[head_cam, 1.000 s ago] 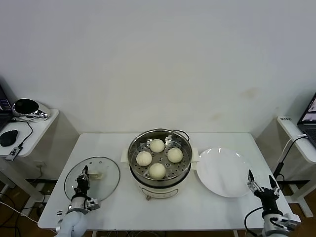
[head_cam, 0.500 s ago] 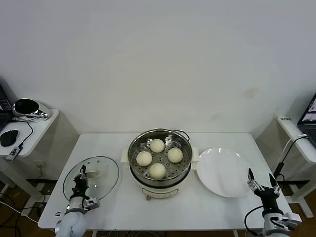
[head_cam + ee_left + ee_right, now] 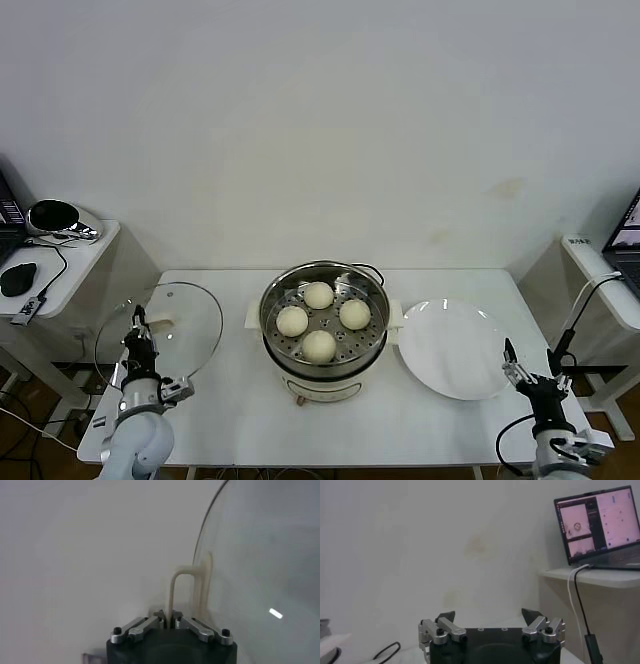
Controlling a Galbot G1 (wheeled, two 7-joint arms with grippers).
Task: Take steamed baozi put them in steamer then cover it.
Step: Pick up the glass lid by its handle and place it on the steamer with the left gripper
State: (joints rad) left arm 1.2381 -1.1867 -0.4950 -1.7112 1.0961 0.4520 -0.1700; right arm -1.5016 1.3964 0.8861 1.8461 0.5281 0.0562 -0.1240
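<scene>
Four cream baozi sit in open steel steamer, bench centre. Glass cover tilted upright, lifted at left of steamer.

Steamer: polished stainless steel, mirror-bright wall, perforated metal floor; base below smooth cream plastic, satin.
Baozi: matt, smooth cream dough skin.
Cover: clear glass, glossy, thin metal rim; handle cream plastic, smooth.
Plate, at 3 o'clock from steamer: glossy white glaze.
Table: flat white, matt.
</scene>
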